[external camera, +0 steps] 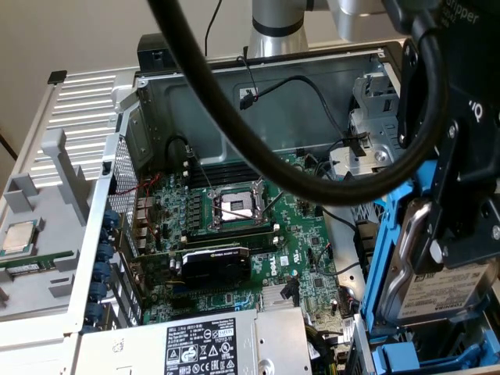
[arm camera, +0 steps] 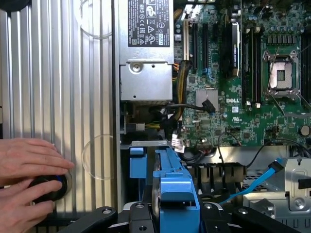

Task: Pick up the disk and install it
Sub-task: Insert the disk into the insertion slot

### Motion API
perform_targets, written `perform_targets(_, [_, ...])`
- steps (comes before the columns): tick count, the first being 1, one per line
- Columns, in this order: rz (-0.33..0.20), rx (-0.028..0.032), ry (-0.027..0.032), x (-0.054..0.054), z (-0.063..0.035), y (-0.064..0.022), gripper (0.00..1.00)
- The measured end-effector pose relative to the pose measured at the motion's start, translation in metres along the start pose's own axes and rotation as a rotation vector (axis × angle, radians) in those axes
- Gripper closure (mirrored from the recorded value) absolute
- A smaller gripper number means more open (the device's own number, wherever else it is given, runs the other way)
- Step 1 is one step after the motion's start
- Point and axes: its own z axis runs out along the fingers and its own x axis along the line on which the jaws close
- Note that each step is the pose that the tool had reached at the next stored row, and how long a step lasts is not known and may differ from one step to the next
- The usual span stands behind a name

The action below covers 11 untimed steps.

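The disk (external camera: pixel 445 293) is a silver-grey drive with a white label in a blue carrier frame (external camera: pixel 384 258). It hangs on edge at the exterior view's right, over the open computer case. My gripper (external camera: pixel 451 226) is shut on it, with black fingers (external camera: pixel 437 234) pressed on its face. In the wrist view the disk (arm camera: pixel 156 194) appears edge-on inside the blue carrier (arm camera: pixel 177 191), between the gripper (arm camera: pixel 170 216) fingers. It sits above the case's front corner, beside the metal drive cage (arm camera: pixel 291 187).
The motherboard (external camera: pixel 234 226) lies in the case with an open processor socket (external camera: pixel 234 205), a black graphics card (external camera: pixel 215 266) and the power supply (external camera: pixel 195 344). A thick black cable (external camera: pixel 258 156) arcs across. A person's hands (arm camera: pixel 24 174) rest on a black knob on the ribbed grey panel (arm camera: pixel 58 73).
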Motion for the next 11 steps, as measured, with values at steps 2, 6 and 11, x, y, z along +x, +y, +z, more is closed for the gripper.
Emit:
perform_targets(2, [0.0,-0.0002,0.0,0.0,-0.0008,0.0,0.63])
perform_targets(6, [0.0,-0.0006,-0.0001,0.0,-0.0064,0.0,0.63])
perform_targets(11, [0.001,-0.0011,0.0001,0.0,-0.011,-0.0002,0.63])
